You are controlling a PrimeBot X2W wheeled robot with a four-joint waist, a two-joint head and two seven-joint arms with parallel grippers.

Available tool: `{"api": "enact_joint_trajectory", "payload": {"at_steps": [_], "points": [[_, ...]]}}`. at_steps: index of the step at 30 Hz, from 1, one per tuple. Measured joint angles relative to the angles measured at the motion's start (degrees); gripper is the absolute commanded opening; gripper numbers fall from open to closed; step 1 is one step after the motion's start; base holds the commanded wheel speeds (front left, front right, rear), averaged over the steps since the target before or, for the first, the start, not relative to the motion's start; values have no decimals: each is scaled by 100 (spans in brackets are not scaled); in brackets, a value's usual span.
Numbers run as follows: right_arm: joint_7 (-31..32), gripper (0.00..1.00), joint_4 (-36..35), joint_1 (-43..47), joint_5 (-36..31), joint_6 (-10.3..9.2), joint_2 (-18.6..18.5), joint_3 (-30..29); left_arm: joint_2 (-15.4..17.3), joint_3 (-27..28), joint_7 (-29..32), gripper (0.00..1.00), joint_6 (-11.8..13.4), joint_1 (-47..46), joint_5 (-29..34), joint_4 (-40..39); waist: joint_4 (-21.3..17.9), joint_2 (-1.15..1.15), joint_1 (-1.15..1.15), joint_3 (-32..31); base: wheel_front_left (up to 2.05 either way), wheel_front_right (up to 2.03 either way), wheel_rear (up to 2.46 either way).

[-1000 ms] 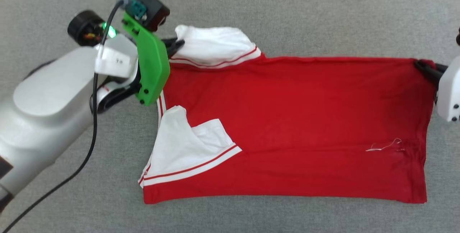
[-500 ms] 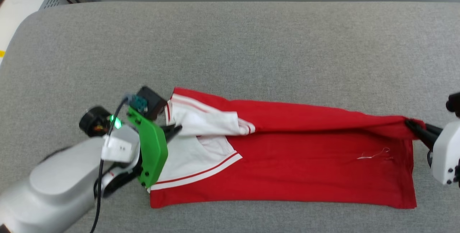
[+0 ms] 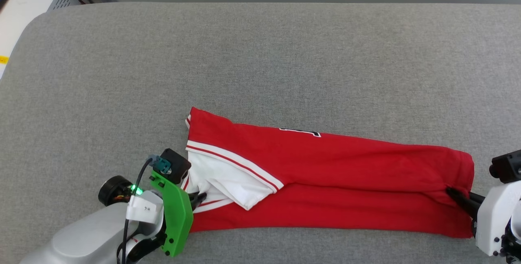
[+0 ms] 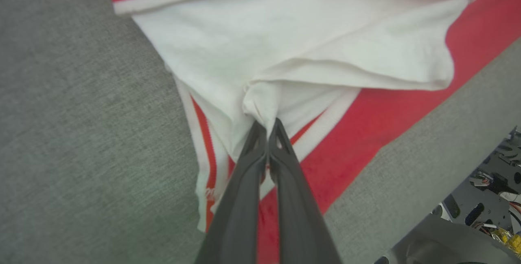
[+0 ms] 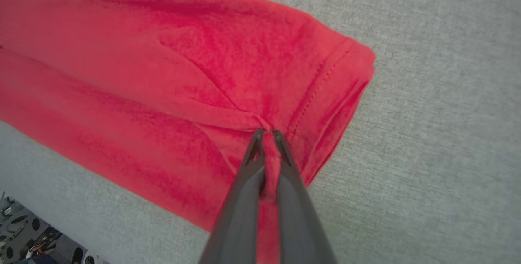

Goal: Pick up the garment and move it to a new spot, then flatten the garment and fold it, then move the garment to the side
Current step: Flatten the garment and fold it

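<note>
The garment (image 3: 350, 174), a red T-shirt with white sleeves and striped trim, lies folded lengthwise into a long band near the front edge of the grey surface. A sliver of black-and-white lettering (image 3: 300, 132) peeks out along its far fold. My left gripper (image 3: 200, 199) is shut on the white sleeve cloth at the band's left end, pinching a bunched fold (image 4: 260, 107). My right gripper (image 3: 452, 194) is shut on the red hem at the right end, where the cloth puckers between the fingers (image 5: 266, 133).
The grey padded surface (image 3: 260, 60) stretches wide and bare beyond the garment. A white cabinet (image 3: 24, 3) stands past its far left corner. The surface's near edge runs just below the garment.
Both grippers have pulled the far edge of the garment toward the near edge, folding it in half lengthwise. The head camera tilted up between the first two frames.
</note>
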Motion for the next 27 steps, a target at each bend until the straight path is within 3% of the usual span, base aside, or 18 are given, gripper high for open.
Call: {"api": "enact_joint_trajectory", "payload": {"at_steps": [1,2,3,4,8,9,16,19,27], "points": [[0,0,3,21,-18,0,26,-11,-25,5,-56,0,0,0,24,55,-1,0,0,0,0,0,0],[-3,26,-1,40,-15,0,63,-35,-55,23,-125,41,0,5,29,94,-3,0,0,-9,0,0,0],[-13,91,-8,43,-16,0,92,-58,-79,41,-209,100,21,12,36,127,-4,0,0,-20,0,0,0],[-20,100,-31,45,-19,0,118,-89,-103,79,-333,100,88,35,59,160,-9,0,0,-40,0,0,0],[-96,100,-266,73,78,-1,125,-371,-145,240,-877,100,409,204,164,130,-22,0,0,-178,0,0,0],[-113,100,-433,126,176,-1,89,-563,-144,313,-1137,100,620,288,296,77,-21,0,0,-252,0,0,0],[366,100,-705,437,641,-1,-147,-1394,-118,709,-2109,100,1456,596,411,-138,40,0,0,-461,0,0,0],[854,100,-612,547,1074,-1,-154,-1761,-121,877,-2385,100,1695,719,469,-168,107,0,0,-465,0,0,0],[1708,100,-107,669,1423,-1,-67,-2158,-312,1513,-2568,100,2149,953,1009,-298,307,0,0,-353,0,0,0]]}}
